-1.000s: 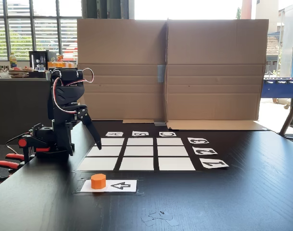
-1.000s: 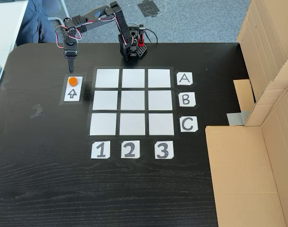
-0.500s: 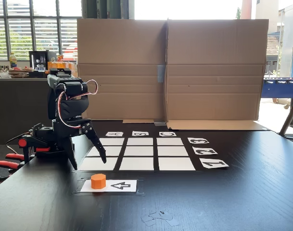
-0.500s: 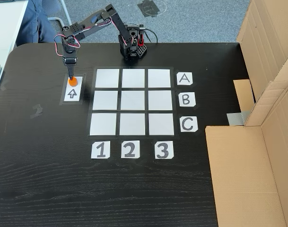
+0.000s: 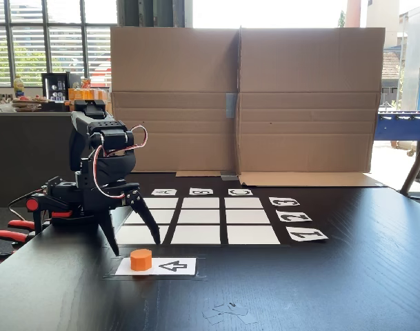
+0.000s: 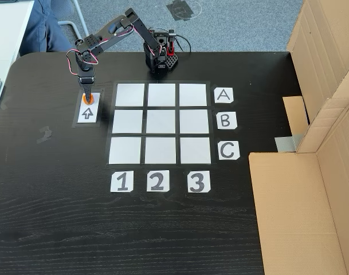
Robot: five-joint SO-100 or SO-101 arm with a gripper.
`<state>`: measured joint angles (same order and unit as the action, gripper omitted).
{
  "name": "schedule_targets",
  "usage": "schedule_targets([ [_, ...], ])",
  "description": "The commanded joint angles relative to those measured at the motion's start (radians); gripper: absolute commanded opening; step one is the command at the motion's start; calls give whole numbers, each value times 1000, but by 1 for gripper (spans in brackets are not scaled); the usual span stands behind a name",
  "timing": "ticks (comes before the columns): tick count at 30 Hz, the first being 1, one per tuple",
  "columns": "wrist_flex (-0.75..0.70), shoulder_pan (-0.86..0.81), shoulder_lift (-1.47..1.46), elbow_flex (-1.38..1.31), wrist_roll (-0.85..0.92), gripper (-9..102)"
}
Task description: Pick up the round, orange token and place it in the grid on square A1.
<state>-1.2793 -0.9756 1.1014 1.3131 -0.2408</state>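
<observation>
Gripper [image 5: 135, 247] spread wide over the token [image 5: 141, 259], not yet grasped; the grid [image 6: 160, 124], including A1 [image 6: 130, 95], awaits it.

The token [image 5: 141, 259] at lower left is showing smooth, matt orange plastic. The table [image 5: 334, 289] is looking like dark wood with visible grain and a slight sheen. The grid [image 6: 160, 123] squares are appearing as flat white paper. The cardboard [image 5: 244, 96] is looking matt brown.
</observation>
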Motion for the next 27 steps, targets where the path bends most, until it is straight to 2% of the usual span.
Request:
schedule_targets([
  [1, 9, 17, 2, -31, -11, 32],
  [27, 43, 15, -86, -78, -21, 31],
])
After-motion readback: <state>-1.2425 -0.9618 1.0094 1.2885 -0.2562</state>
